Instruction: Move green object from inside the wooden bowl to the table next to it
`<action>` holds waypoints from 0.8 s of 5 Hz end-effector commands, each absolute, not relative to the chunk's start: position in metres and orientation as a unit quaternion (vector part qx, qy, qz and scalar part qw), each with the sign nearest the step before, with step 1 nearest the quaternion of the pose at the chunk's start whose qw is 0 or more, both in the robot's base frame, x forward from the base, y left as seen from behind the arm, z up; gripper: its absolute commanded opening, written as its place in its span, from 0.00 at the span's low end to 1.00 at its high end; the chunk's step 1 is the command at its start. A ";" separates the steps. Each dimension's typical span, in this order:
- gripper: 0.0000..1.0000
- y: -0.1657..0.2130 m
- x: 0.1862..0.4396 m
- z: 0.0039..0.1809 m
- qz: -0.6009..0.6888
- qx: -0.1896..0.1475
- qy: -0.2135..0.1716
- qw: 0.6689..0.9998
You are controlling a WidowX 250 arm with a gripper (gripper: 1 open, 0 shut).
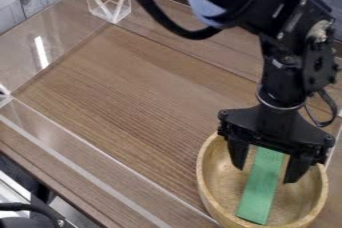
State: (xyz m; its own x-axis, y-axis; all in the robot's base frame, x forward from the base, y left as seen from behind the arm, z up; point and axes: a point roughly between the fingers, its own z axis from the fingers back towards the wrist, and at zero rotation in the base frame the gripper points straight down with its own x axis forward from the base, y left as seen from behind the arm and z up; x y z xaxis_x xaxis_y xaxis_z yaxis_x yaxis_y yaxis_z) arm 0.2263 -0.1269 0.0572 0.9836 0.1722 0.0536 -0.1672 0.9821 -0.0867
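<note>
A flat bright-green block (265,190) lies in the round, thick-rimmed wooden bowl (214,183) on the wood-grain tabletop (127,87), the black gripper (271,168) spread open over it.

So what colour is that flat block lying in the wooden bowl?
Plain bright green block, no pattern, inside the tan wooden bowl; the single camera view shows it.

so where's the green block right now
Lower right of the camera view: the green block lies inside the wooden bowl, directly under the open gripper.
</note>
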 end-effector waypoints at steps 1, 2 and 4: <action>1.00 -0.122 0.241 0.072 0.111 -0.053 -0.054 0.991; 0.00 -0.112 0.246 0.077 0.137 -0.052 -0.055 0.988; 0.00 -0.087 0.245 0.126 0.177 -0.076 -0.067 0.979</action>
State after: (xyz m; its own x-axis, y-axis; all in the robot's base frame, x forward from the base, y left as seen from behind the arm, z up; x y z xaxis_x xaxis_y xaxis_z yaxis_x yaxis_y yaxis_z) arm 0.2377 -0.0843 0.1125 0.9308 0.3596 0.0659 -0.3480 0.9268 -0.1413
